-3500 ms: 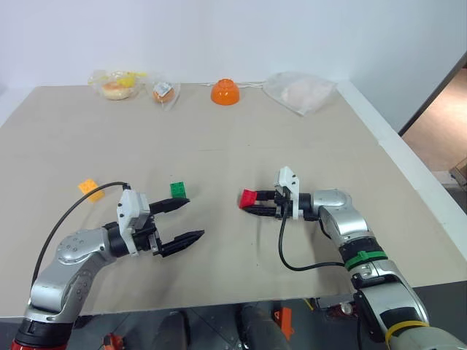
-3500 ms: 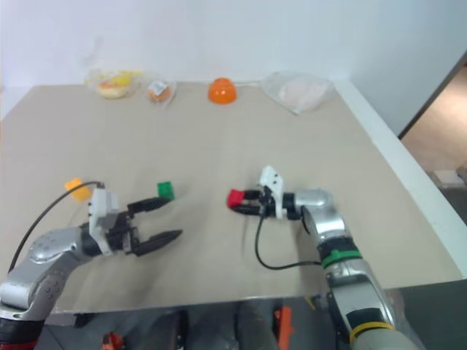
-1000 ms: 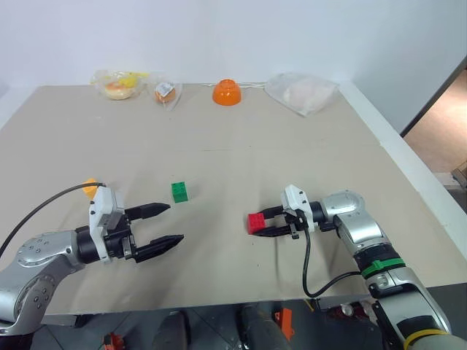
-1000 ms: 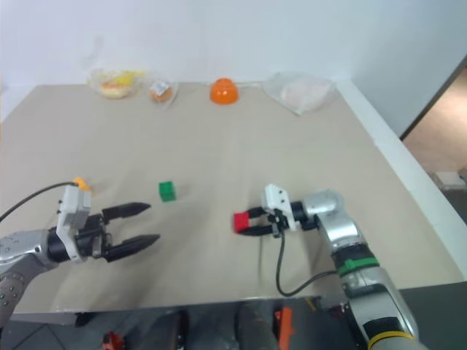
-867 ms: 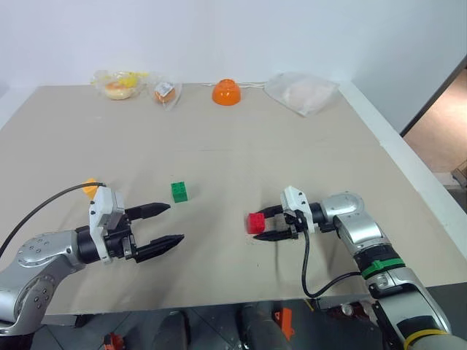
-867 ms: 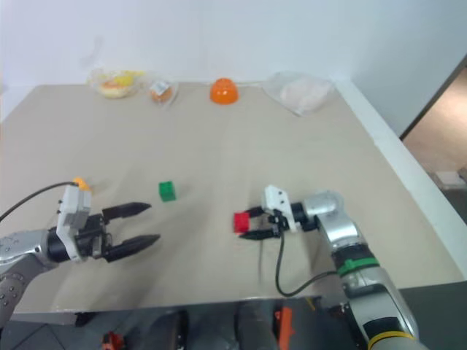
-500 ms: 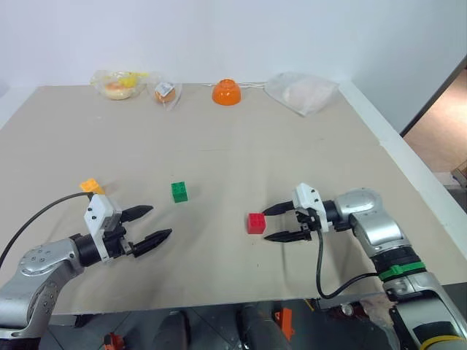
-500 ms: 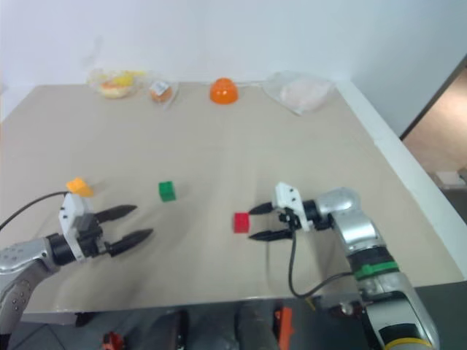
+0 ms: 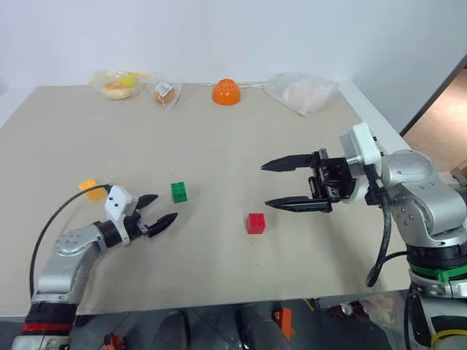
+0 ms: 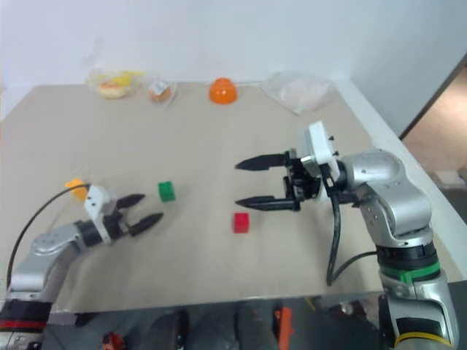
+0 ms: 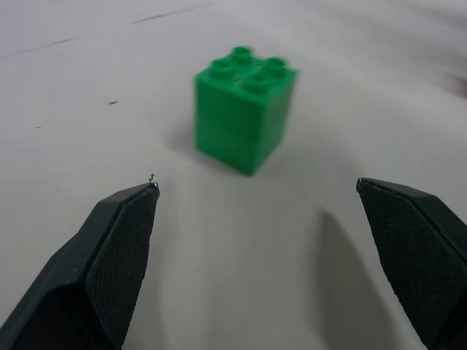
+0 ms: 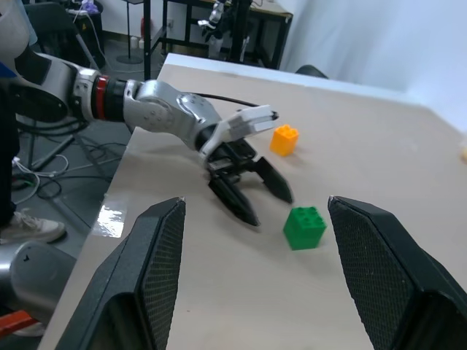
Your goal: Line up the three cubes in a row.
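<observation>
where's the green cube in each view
Left eye view: green cube left of centre on the table.
Right eye view, same spot.
Left wrist view, large, ahead of the open left tool.
Right wrist view, low centre.
Shared landmark: the left tool, tips just short of the cube.

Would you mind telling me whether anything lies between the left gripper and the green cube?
Nothing visible does: bare table separates the open left gripper from the green cube just ahead of it.
</observation>
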Tool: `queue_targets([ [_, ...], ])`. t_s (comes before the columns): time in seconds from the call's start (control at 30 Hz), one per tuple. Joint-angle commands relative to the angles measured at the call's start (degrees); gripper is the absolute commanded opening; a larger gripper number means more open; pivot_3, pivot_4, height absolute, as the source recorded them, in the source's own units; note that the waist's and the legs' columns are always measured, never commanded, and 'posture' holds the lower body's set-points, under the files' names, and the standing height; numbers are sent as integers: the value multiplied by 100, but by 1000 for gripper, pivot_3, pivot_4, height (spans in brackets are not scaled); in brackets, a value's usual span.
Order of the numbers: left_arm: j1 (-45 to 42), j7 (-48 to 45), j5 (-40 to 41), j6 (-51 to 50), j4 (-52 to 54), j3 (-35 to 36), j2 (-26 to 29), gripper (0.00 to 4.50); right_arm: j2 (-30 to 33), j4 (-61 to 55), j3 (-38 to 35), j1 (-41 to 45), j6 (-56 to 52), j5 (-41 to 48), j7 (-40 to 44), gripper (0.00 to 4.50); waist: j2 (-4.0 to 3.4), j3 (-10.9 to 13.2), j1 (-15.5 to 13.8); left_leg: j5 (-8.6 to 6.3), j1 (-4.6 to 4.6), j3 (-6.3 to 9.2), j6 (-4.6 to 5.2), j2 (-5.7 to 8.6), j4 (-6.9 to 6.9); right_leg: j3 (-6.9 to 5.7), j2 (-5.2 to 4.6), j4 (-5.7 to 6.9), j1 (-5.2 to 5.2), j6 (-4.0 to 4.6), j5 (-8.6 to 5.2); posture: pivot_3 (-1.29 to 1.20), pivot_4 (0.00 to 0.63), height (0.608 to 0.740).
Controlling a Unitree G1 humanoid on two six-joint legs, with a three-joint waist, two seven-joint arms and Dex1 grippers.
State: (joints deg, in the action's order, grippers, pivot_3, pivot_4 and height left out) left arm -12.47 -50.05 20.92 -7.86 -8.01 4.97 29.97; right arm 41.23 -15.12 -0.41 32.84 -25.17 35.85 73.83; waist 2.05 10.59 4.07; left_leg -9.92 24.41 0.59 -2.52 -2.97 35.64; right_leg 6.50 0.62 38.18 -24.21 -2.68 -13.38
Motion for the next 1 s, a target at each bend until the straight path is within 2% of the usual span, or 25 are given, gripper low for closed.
queue_targets([
  [0.03,-386,-89,-242,432,-564,-96,-87,4500,-18,-403,-117,-54,-78,168,-220,3225,-2,0,-20,0,0,1,0,1,1,0,0,1,-1,-1,1,0,150,740],
  [0.2,-1046,-238,-325,678,-1357,-171,-284,4500,5,-526,-170,-131,-151,226,-410,3225,-1,-1,-20,3,-1,2,4,1,8,0,2,1,2,-7,11,0,150,740],
  [0.5,-1615,-771,-410,907,-2006,-342,-393,4500,49,-586,-213,-170,-150,241,-558,3225,-1,-1,-30,5,4,6,4,2,11,0,3,1,2,-20,18,0,150,740],
  [0.6,-1642,-858,-376,926,-2048,-289,-434,3719,71,-596,-224,-197,-137,249,-586,3267,-1,-1,-37,5,5,6,4,2,10,0,2,0,3,-31,22,0,150,740],
  [0.73,-1629,-866,-427,979,-2057,-286,-435,2337,79,-576,-217,-214,-101,225,-593,3267,-1,-1,-47,5,7,6,4,3,12,0,1,0,2,-32,22,0,150,740],
  [0.77,-1626,-863,-447,983,-2049,-297,-427,1870,69,-557,-204,-201,-84,209,-595,3267,-1,-1,-47,5,7,7,4,3,12,0,1,0,2,-33,21,0,150,740],
  [0.83,-1615,-877,-497,974,-2000,-341,-396,1294,54,-521,-178,-175,-55,183,-584,3267,-1,-1,-49,5,7,7,4,3,11,0,1,0,1,-33,21,0,150,740],
  [1.0,-1606,-1082,-541,918,-1727,-450,-314,1294,29,-430,-112,-108,11,137,-535,3267,-1,-1,-55,5,7,7,4,3,11,0,1,0,1,-32,21,0,150,740],
])
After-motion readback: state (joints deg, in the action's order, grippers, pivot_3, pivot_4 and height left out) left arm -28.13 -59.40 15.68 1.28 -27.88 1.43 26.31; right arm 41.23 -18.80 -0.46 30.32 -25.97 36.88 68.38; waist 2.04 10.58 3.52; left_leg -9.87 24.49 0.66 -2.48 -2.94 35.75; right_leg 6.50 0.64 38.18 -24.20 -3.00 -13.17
